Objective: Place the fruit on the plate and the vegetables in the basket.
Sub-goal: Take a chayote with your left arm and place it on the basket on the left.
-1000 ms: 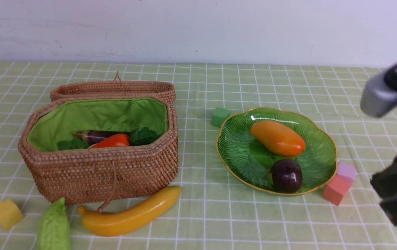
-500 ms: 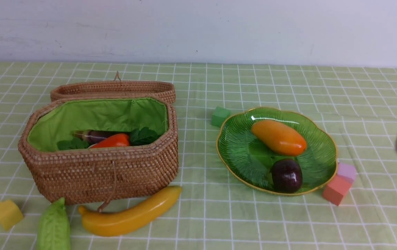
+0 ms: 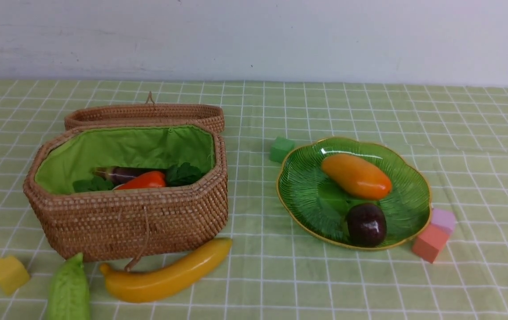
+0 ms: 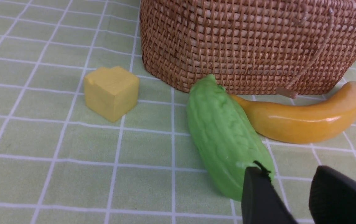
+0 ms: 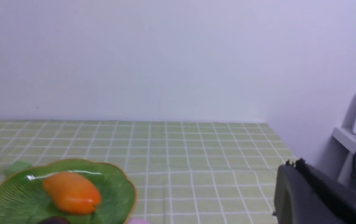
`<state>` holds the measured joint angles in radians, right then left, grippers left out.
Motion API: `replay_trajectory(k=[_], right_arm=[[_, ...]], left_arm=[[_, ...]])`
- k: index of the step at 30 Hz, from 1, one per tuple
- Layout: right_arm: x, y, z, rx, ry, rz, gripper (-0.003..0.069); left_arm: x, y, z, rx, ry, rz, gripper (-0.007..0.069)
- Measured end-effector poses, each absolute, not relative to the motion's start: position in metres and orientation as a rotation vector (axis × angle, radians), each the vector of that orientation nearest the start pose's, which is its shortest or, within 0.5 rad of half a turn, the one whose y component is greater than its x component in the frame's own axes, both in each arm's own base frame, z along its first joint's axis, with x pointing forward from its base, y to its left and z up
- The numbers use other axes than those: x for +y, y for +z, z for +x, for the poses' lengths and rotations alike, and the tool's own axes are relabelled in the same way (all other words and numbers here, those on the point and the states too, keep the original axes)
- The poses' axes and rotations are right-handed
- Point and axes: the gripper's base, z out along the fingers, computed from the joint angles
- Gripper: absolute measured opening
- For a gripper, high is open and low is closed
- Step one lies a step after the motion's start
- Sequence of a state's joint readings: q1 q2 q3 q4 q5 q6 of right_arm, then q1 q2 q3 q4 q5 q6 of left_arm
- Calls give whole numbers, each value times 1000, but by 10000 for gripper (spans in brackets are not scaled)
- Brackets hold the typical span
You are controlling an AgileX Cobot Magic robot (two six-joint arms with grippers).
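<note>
Left claw: parted, grips nothing | bumpy light-green toy gourd: lies at 7 o'clock of brown wicker basket, long axis about 12-to-6, near tip just ahead of claw | nearest this claw.

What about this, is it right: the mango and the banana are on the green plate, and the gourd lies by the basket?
Only the banana is wrong: the front view shows it on the tablecloth before the basket, not on the plate. The mango is on the plate, and the gourd lies by the basket.
</note>
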<state>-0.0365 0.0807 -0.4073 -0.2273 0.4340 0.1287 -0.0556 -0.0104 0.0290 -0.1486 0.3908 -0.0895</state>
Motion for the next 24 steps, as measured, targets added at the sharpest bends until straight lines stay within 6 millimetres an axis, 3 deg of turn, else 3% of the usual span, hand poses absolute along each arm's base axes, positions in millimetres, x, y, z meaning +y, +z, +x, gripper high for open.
replay_trajectory(k=[6, 7, 9, 12, 24], right_arm=[[-11, 232, 43, 1711, -169, 68, 1], [-11, 229, 44, 1718, -169, 72, 1], [-11, 201, 48, 1801, -152, 127, 2], [-11, 176, 50, 1876, -115, 184, 3], [-8, 173, 51, 1864, -21, 241, 17]], left_arm=[[-8, 169, 52, 1892, -246, -124, 239], [-8, 169, 52, 1892, -246, -124, 239], [-8, 169, 52, 1892, -246, -124, 239], [-8, 169, 52, 1892, -246, -124, 239], [-8, 169, 52, 1892, -246, -124, 239]])
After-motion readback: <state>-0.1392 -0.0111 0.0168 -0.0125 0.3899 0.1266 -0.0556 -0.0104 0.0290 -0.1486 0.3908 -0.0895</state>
